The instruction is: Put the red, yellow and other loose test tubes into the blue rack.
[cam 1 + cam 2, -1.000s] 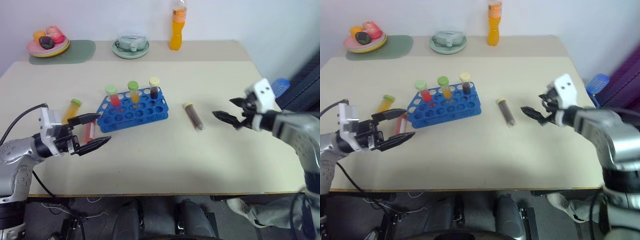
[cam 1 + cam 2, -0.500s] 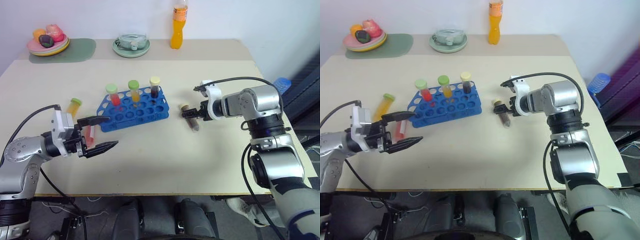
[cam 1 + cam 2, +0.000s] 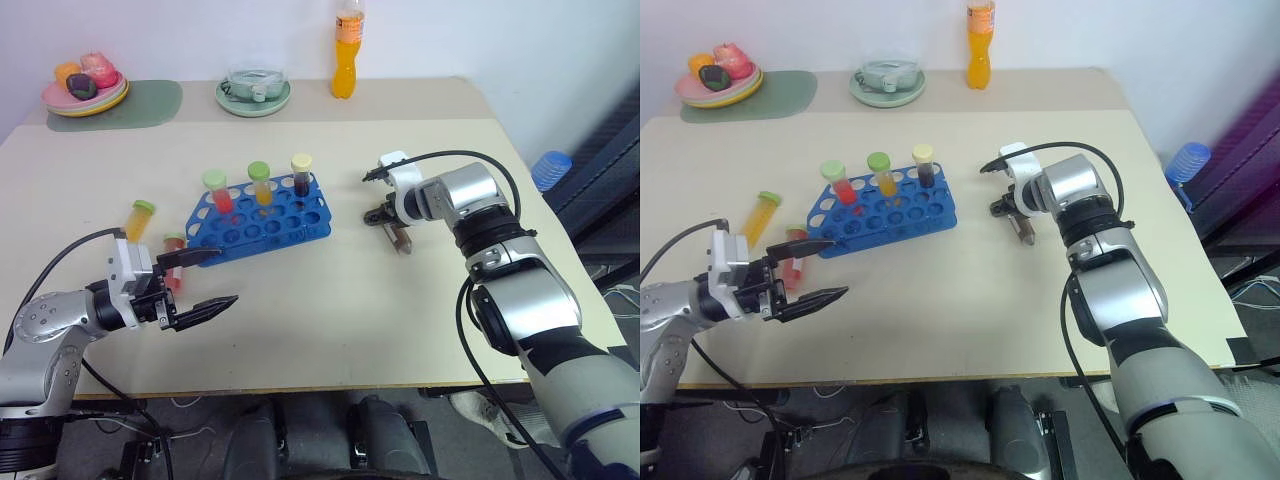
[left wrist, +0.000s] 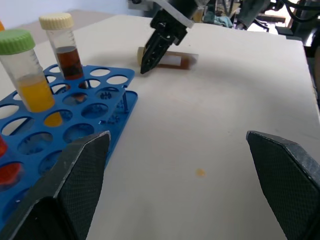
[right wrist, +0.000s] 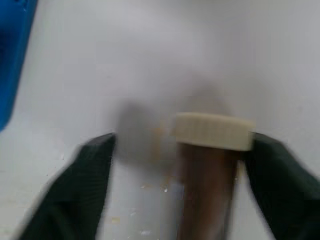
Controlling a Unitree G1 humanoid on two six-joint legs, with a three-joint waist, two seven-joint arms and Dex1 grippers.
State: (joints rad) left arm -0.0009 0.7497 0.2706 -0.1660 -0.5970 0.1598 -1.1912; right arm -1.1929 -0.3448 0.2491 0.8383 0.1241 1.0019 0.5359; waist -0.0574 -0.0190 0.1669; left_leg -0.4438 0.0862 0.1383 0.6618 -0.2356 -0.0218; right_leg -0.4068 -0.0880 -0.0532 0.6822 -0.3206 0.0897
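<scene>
The right gripper (image 3: 385, 217), fingers spread either side of the brown tube (image 3: 399, 237) at frame centre-right, is needing a centred squeeze; the left gripper (image 3: 200, 280) is waiting spread lower left.

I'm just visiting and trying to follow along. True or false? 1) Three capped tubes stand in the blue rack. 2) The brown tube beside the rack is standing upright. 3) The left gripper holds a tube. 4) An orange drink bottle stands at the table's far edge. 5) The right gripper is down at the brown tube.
1) True: three capped tubes stand in the blue plastic rack.
2) False: the brown tube with the cream cap lies flat on the table.
3) False: the left gripper is open and empty.
4) True: the orange drink bottle stands there.
5) True: the right gripper straddles the tube's capped end.
</scene>
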